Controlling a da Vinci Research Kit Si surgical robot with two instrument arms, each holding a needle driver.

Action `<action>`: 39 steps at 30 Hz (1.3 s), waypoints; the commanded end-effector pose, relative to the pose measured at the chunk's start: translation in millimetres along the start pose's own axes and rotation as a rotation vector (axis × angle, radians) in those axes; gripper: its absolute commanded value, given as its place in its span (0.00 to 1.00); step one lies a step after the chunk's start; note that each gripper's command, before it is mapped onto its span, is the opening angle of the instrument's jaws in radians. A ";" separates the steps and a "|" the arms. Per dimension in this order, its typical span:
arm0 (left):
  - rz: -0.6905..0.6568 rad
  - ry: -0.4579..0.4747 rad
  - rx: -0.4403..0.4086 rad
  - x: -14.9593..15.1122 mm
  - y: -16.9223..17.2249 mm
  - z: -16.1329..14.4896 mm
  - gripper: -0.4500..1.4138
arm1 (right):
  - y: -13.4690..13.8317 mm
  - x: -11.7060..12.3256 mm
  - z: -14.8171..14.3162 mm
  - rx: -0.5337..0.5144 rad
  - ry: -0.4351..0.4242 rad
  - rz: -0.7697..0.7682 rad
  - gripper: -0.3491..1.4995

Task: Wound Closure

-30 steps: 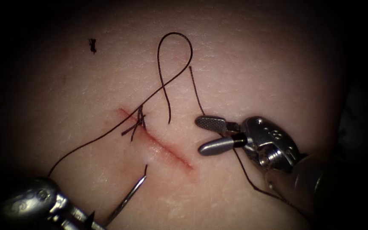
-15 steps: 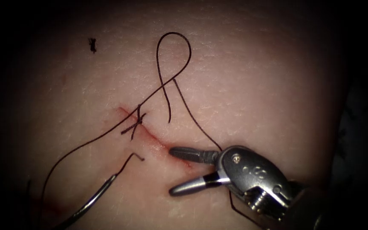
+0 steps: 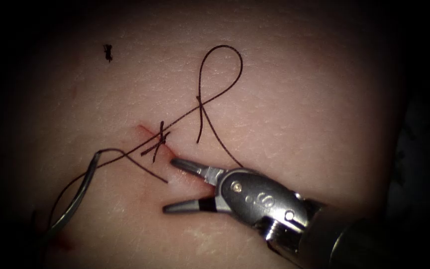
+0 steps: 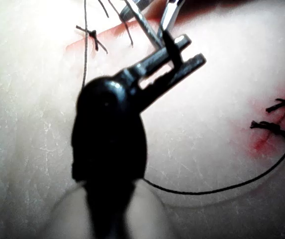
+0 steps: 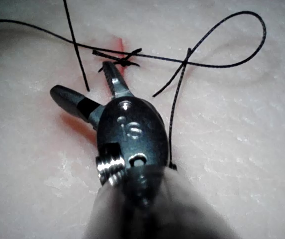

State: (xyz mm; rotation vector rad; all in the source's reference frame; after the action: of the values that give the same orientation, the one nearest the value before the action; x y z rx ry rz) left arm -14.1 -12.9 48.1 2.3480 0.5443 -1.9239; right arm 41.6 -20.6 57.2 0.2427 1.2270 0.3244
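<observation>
Glossy metal right gripper (image 3: pixel 167 185), shiny steel needle (image 3: pixel 78 192), matt dark thread (image 3: pixel 220 69), moist pale tissue (image 3: pixel 299 109)

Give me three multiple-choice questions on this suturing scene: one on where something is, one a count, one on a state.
1. The needle lies: A left of the cut; B right of it; C across it.
2. Count of knotted stitches on the cut, endoscope view: A none; B one; C three.
3. The right gripper is: A shut on thread; B shut on the needle; C open, empty.

A: the needle curves left of the cut, out of the tissue, held by the left gripper.
B: one knot crosses the cut.
C: its jaws are spread, holding nothing.
</observation>
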 end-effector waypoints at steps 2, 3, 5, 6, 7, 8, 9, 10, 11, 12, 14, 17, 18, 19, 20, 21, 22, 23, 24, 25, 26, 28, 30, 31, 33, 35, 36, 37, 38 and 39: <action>0.012 0.013 0.004 -0.8 0.5 0.5 0.00 | -0.6 -1.4 2.3 0.010 -0.030 -0.009 0.90; 0.018 0.019 0.007 -0.7 0.5 0.5 0.00 | -0.6 -1.7 2.7 0.012 -0.042 -0.013 0.88; 0.025 0.031 0.015 -0.6 0.5 0.6 0.00 | -0.5 -2.4 3.4 0.017 -0.061 -0.020 0.87; 0.031 0.035 0.019 -0.6 0.5 0.6 0.00 | -0.5 -2.7 3.6 0.017 -0.068 -0.017 0.87; 0.037 0.037 0.021 -0.6 0.5 0.6 0.00 | -0.4 -3.0 3.7 0.018 -0.074 -0.013 0.85; 0.040 0.040 0.025 -0.6 0.5 0.6 0.00 | -0.3 -3.2 3.7 0.023 -0.078 -0.015 0.84; 0.040 0.041 0.029 -0.7 0.4 0.6 0.00 | -0.3 -3.5 3.6 0.030 -0.082 -0.011 0.79; 0.040 0.042 0.034 -0.7 0.3 0.6 0.00 | -0.4 -3.7 3.5 0.034 -0.087 -0.013 0.71; 0.039 0.046 0.036 -0.8 0.1 0.5 0.00 | -0.4 -3.8 3.3 0.044 -0.089 -0.015 0.59; 0.040 0.044 0.045 -0.7 0.0 0.5 0.00 | -0.6 -4.0 3.0 0.059 -0.093 -0.018 0.29; 0.034 0.059 0.068 -0.8 -0.3 0.4 0.00 | -0.7 -4.1 2.7 0.074 -0.110 -0.022 0.00; 0.031 0.067 0.096 -1.0 -0.7 0.2 0.00 | -0.6 -4.8 2.4 0.039 -0.184 -0.035 0.00; 0.033 0.062 0.111 -1.1 -0.8 0.2 0.00 | -0.4 -5.3 2.2 0.027 -0.210 -0.038 0.00; 0.037 0.054 0.121 -1.2 -1.0 0.1 0.00 | -0.3 -5.7 2.1 0.022 -0.224 -0.036 0.00; 0.040 0.049 0.131 -1.4 -1.1 -0.1 0.00 | -0.1 -6.2 2.1 0.016 -0.238 -0.035 0.00; 0.040 0.047 0.145 -1.7 -1.2 -0.2 0.00 | 0.0 -6.7 1.9 0.008 -0.256 -0.033 0.00; 0.042 0.045 0.157 -1.9 -1.4 -0.4 0.00 | -0.1 -7.0 1.9 0.004 -0.266 -0.032 0.00; 0.043 0.042 0.173 -2.3 -1.5 -0.5 0.00 | -0.2 -7.2 1.8 0.005 -0.265 -0.031 0.00; 0.045 0.039 0.193 -2.6 -1.7 -0.7 0.00 | -0.5 -7.3 1.8 0.018 -0.260 -0.022 0.00; 0.051 0.031 0.216 -3.1 -2.0 -0.9 0.00 | -1.1 -7.2 1.9 0.033 -0.252 -0.010 0.00; 0.057 0.023 0.231 -3.5 -2.2 -1.1 0.00 | -1.6 -6.9 1.9 0.046 -0.246 -0.012 0.00; 0.073 0.005 0.266 -4.2 -2.5 -1.5 0.00 | -3.1 -5.9 2.1 0.080 -0.229 0.001 0.00; 0.088 -0.009 0.299 -5.0 -2.9 -1.8 0.00 | -4.4 -4.7 2.1 0.106 -0.210 0.009 0.00; 0.093 -0.013 0.312 -5.3 -2.9 -2.0 0.00 | -5.1 -4.0 2.0 0.117 -0.202 0.007 0.00; 0.096 -0.030 0.349 -6.2 -3.0 -2.3 0.00 | -6.6 -2.3 2.0 0.138 -0.176 0.009 0.00; 0.100 -0.035 0.373 -6.7 -2.8 -2.6 0.00 | -7.7 -1.2 2.0 0.154 -0.158 0.011 0.00; 0.102 -0.035 0.385 -6.8 -2.8 -2.7 0.00 | -8.2 -0.6 2.1 0.163 -0.151 0.008 0.00; 0.105 -0.036 0.397 -7.1 -2.6 -2.9 0.00 | -8.9 0.0 2.2 0.180 -0.143 0.011 0.00; 0.108 -0.037 0.406 -7.2 -2.5 -3.0 0.00 | -9.3 0.5 2.3 0.190 -0.132 0.016 0.00; 0.110 -0.037 0.413 -7.3 -2.3 -3.0 0.00 | -9.7 1.1 2.4 0.201 -0.121 0.015 0.00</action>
State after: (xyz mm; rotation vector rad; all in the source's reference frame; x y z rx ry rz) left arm -12.5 -11.1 55.4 2.4920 -0.0038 -2.1989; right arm 44.3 -28.4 53.0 0.4355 1.1387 0.1953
